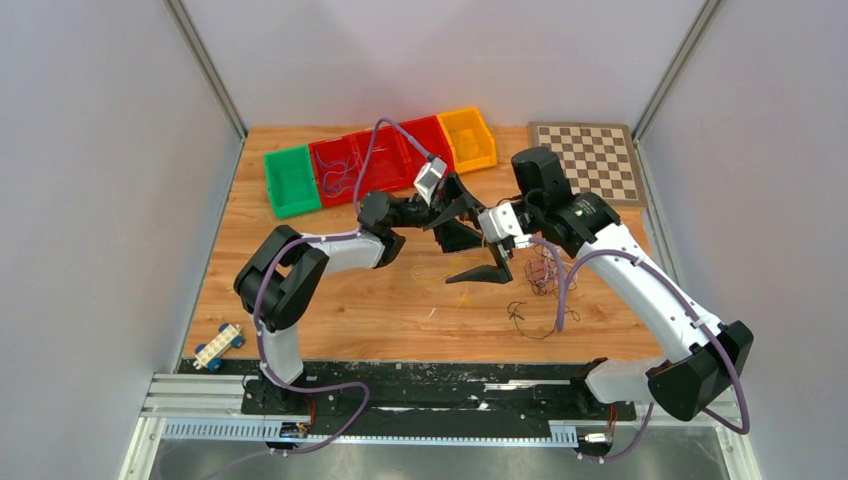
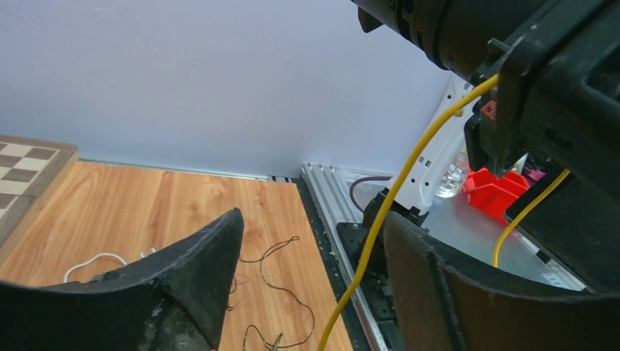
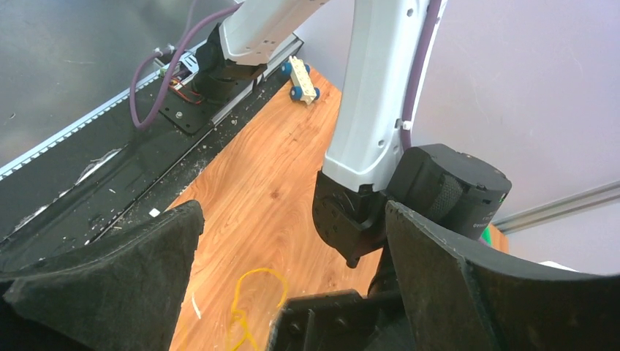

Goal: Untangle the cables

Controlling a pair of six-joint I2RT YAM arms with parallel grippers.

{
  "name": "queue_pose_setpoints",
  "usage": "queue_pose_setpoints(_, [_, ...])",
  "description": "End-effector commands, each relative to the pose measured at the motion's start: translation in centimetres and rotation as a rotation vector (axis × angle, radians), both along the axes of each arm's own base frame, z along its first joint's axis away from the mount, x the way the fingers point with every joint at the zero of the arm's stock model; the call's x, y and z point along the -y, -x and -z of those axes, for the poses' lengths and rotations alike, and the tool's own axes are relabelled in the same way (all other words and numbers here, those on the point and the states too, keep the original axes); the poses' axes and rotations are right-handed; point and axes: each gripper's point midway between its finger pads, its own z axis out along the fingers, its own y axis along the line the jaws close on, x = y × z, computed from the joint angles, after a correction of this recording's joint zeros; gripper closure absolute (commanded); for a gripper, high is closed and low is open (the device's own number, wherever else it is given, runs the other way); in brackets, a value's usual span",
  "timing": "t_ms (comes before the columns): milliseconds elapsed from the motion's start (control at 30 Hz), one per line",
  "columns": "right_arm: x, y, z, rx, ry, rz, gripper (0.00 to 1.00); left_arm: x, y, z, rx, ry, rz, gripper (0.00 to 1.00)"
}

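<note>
both pairs of black fingers stand wide apart, gripping nothing. a thin yellow cable [image 2: 409, 164] slants up through the gap between the left fingers [image 2: 216, 245] to the right arm's wrist [image 2: 563, 95]. the right fingers [image 3: 179, 230] hover over the wooden worktop [image 1: 330, 310], with a dark tangle of thin cables [image 1: 545, 270] lying just beside them.

Light-brown wood-grain tabletop [image 1: 400, 305]: along its far edge stand a green plastic bin [image 1: 292, 182], red plastic bins [image 1: 345, 166], an orange plastic bin [image 1: 469, 139] and a brown-and-cream chessboard [image 1: 592, 160]. A white toy car with blue wheels [image 1: 219, 346] lies near-left. A loose yellow wire loop [image 3: 238, 318] lies mid-table, with a small tangle of thin dark wires [image 1: 541, 270] and a thin black wire [image 1: 516, 312] to its right.
</note>
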Motion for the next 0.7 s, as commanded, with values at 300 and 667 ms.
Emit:
queue_pose_setpoints(300, [2.0,1.1,1.1,-0.060,0.082,0.085,0.11,-3.9,-3.9,-3.0,0.128,-0.002,-0.239,1.00])
queue_pose_setpoints(667, [2.7,0.1,4.3,-0.200,0.221,0.166,0.29,-5.0,-5.7,-7.5,0.368,-0.021,-0.352,1.00])
